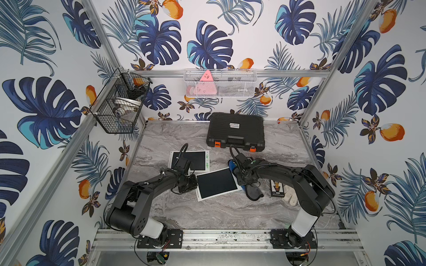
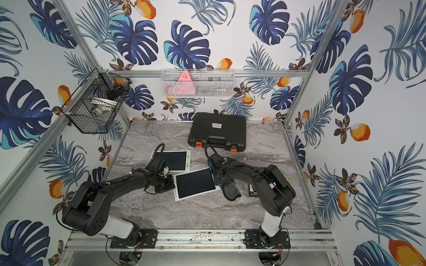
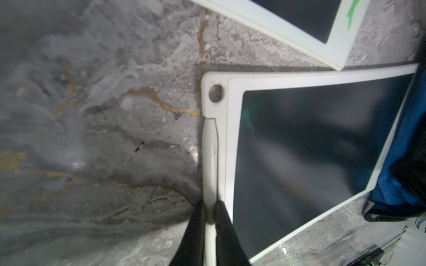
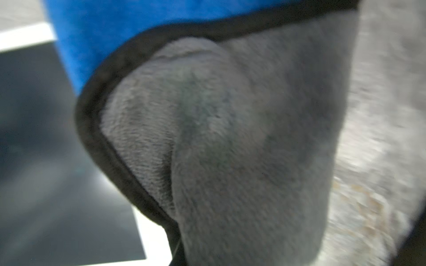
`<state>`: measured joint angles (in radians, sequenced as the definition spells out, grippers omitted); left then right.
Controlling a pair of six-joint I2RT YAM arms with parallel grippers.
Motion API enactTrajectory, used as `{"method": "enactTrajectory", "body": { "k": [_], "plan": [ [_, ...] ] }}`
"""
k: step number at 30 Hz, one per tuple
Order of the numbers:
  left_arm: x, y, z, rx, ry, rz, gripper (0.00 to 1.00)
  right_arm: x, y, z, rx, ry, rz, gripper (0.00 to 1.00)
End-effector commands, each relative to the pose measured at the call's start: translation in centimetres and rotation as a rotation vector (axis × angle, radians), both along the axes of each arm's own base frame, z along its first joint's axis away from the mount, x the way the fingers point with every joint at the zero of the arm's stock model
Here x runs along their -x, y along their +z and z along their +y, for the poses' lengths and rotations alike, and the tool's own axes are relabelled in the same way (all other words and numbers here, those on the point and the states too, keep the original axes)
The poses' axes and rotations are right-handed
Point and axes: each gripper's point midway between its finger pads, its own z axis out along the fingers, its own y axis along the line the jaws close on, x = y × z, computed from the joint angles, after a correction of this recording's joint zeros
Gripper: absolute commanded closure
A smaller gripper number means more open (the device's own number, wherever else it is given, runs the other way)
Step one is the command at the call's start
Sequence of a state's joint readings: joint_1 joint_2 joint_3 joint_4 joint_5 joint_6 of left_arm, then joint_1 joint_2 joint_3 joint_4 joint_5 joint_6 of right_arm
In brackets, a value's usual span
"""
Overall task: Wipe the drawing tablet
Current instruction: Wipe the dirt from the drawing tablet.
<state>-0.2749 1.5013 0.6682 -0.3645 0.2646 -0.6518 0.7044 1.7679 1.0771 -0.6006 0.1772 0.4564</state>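
The drawing tablet [image 1: 216,183] [image 2: 196,183], a dark screen in a white frame, lies tilted in the middle of the marble table. My left gripper [image 1: 193,182] [image 3: 209,205] is shut on the white pen docked along the tablet's side. At the opposite side, my right gripper [image 1: 243,180] is shut on a blue and grey cloth [image 1: 253,193] that bunches over the tablet's edge. In the right wrist view the cloth [image 4: 230,138] fills most of the picture and hides the fingers. A corner of the tablet [image 4: 46,161] shows beside it.
A second tablet [image 1: 197,159] with green marks on its frame lies just behind. A black tool case [image 1: 235,132] stands at the back. A small patterned box [image 1: 277,187] and a white glove [image 1: 291,195] lie under the right arm. A wire basket [image 1: 119,103] and a mesh basket [image 1: 219,84] hang on the walls.
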Motion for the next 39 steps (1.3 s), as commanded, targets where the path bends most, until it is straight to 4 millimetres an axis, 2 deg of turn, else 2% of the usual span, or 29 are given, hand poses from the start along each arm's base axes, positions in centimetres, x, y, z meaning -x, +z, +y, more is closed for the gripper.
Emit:
{"method": "enactTrajectory", "body": {
  "k": [1,3,4,6,10,15,22,23,26,27,29,32,35,39],
  "plan": [
    [4.7,-2.9,5.3,-0.292,0.01,0.175,0.87,0.1,1.6,1.4,-0.014,0.043,-0.023,1.0],
    [4.7,-2.9,5.3,-0.293,0.008,0.175,0.86,0.3,1.8,2.3,-0.037,0.044,-0.021,1.0],
    [4.7,-2.9,5.3,-0.291,0.007,0.174,0.86,-0.4,3.0,3.6,-0.073,0.047,-0.048,1.0],
    [4.7,-2.8,5.3,-0.292,0.006,0.173,0.86,-0.4,3.3,4.6,-0.084,0.055,-0.051,1.0],
    [4.7,-2.9,5.2,-0.294,0.003,0.173,0.86,-0.3,1.9,5.1,-0.068,0.064,-0.019,1.0],
    [4.6,-2.8,5.0,-0.292,-0.006,0.165,0.86,-0.7,0.7,3.1,-0.034,0.039,-0.001,1.0],
    [4.7,-3.0,4.1,-0.32,-0.08,0.155,0.86,-2.5,2.0,-1.7,-0.014,-0.075,-0.028,1.0],
    [4.7,-3.0,4.0,-0.321,-0.085,0.154,0.86,-1.9,1.6,-2.5,-0.003,-0.075,-0.006,1.0],
    [4.6,-2.8,4.0,-0.323,-0.086,0.144,0.86,-1.1,2.2,-2.6,-0.007,-0.033,0.03,1.0],
    [4.6,-2.7,3.9,-0.321,-0.086,0.139,0.85,-1.5,3.5,-2.3,-0.018,-0.033,0.016,0.95],
    [4.6,-2.6,3.9,-0.319,-0.088,0.136,0.85,-1.6,5.4,-2.6,-0.047,-0.036,-0.012,0.76],
    [4.6,-2.5,3.7,-0.317,-0.091,0.133,0.85,-2.3,7.6,-3.4,-0.076,-0.018,-0.058,0.59],
    [4.6,-2.5,3.6,-0.316,-0.095,0.13,0.85,-2.7,7.7,-3.9,-0.026,0.058,-0.045,0.45],
    [4.6,-2.4,3.6,-0.316,-0.097,0.129,0.86,-3.7,6.5,-4.4,-0.007,0.059,-0.014,0.37]
  ]
}}
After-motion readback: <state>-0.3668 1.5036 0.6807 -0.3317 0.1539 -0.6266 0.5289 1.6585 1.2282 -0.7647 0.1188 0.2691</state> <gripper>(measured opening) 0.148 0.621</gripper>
